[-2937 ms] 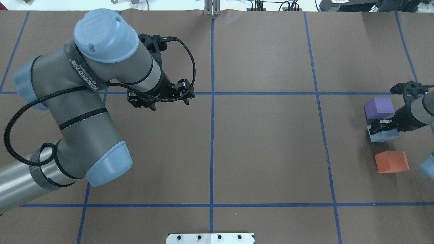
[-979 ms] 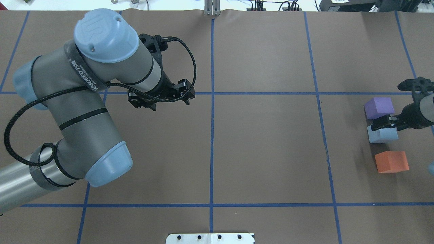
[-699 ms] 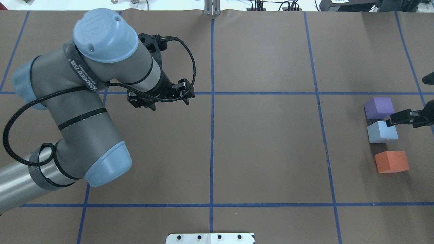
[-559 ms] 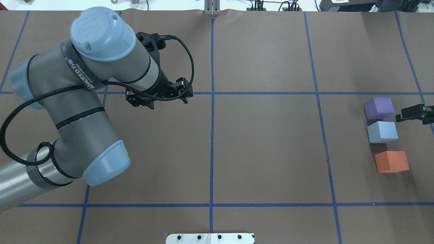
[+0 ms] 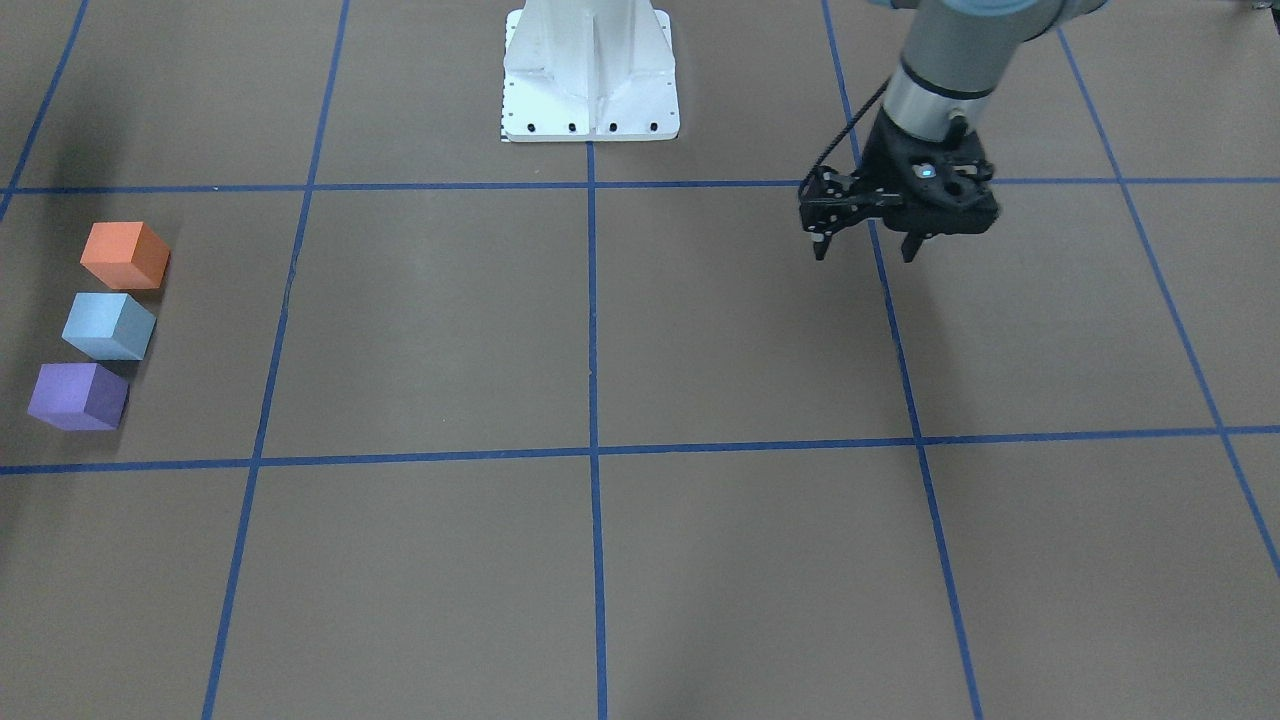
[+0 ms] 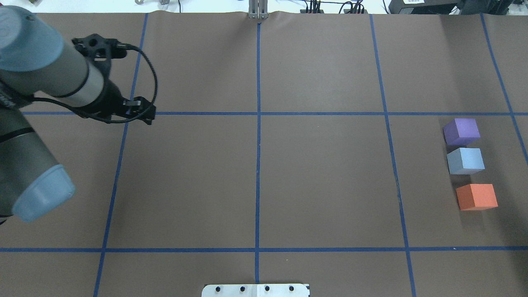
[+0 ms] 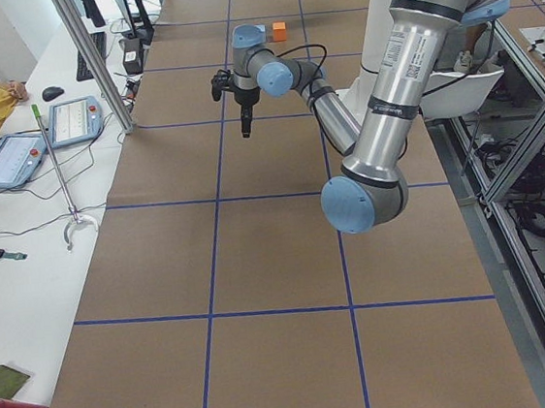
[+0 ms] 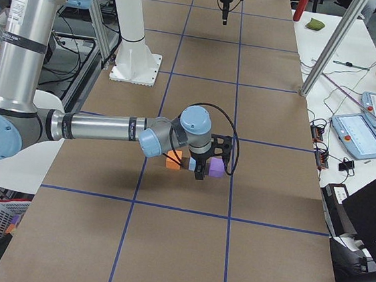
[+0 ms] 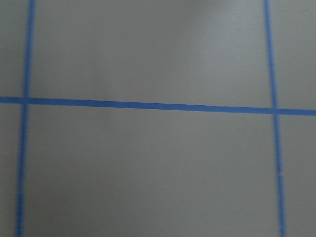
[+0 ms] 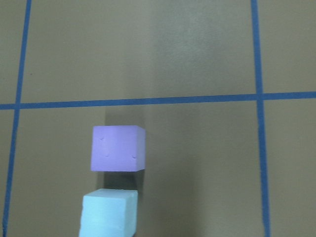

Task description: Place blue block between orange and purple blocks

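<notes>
The light blue block [image 6: 465, 160] rests on the table between the purple block [image 6: 461, 131] and the orange block [image 6: 476, 196], in a row at the right. The same row shows in the front view: orange [image 5: 122, 254], blue [image 5: 105, 325], purple [image 5: 75, 395]. The right wrist view looks down on the purple [image 10: 118, 148] and blue [image 10: 108, 213] blocks. My right gripper [image 8: 199, 172] shows in the exterior right view, close by the blocks; I cannot tell its state. My left gripper [image 5: 862, 248] is open and empty, far from the blocks.
The white robot base plate [image 5: 590, 70] stands at the table's robot side. Blue tape lines [image 6: 258, 165] divide the brown table. A side bench with tablets [image 7: 14, 153] and a metal post [image 7: 91, 57] runs along the far edge.
My right gripper let go of the blue block and drew back out of the overhead view to the right. My left arm swung left. The blue block stays between purple and orange.
</notes>
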